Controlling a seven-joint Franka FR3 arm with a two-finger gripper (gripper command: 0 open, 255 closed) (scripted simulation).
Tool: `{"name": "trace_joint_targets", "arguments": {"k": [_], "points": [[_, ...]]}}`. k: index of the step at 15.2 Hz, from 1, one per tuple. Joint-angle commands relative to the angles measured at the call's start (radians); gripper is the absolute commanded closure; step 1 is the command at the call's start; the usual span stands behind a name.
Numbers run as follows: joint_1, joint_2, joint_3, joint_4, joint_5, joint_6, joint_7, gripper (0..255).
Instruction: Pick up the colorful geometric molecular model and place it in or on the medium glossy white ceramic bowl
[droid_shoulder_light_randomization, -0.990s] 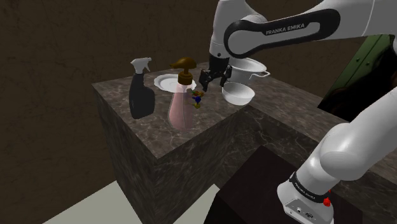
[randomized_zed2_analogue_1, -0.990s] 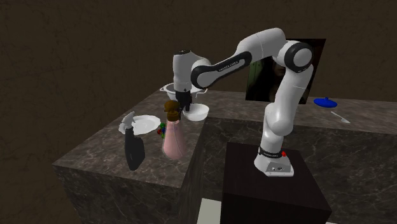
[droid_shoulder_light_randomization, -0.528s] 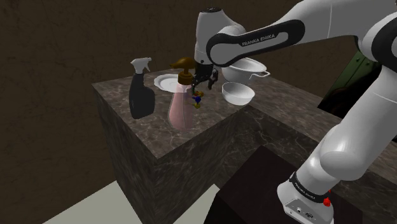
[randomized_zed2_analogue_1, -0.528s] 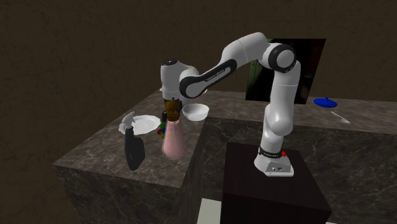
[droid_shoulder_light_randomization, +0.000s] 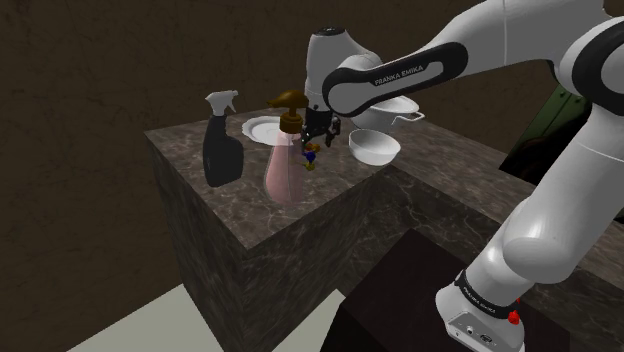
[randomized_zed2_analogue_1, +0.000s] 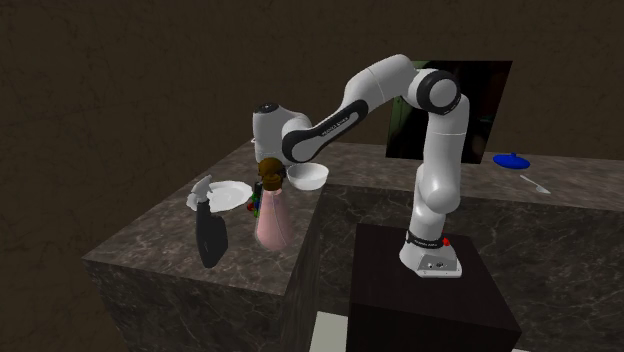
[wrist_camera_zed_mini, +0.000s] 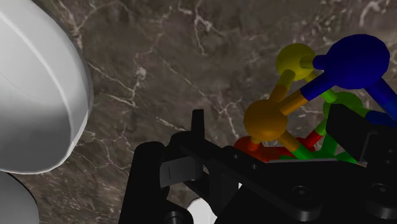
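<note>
Since half a second ago the gripper has dropped lower; we now find it right over the model. The model sits mid-counter, just beside the pink bottle. In the wrist view the fingers are spread, with the model's coloured balls between them, unclasped. We judge this the final approach to the grasp. Next we expect: settle, close, lift clear of the bottle, carry to the white bowl.

The pink pump bottle stands just beside the molecular model, hemming in the tool on the shoulder view's left. Bare desk lies between model and white bowl. The spray bottle and plate stand beyond the pump bottle.
</note>
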Motion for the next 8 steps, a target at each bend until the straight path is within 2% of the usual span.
{"name": "trace_joint_targets", "arguments": {"k": [1,5,6,8], "points": [[0.0,0.001,0.0,-0.001,0.0,0.001,0.0,0],[0.0,0.001,0.0,-0.001,0.0,0.001,0.0,0],[0.0,0.001,0.0,-0.001,0.0,0.001,0.0,255],[0.0,0.001,0.0,-0.001,0.0,0.001,0.0,255]]}}
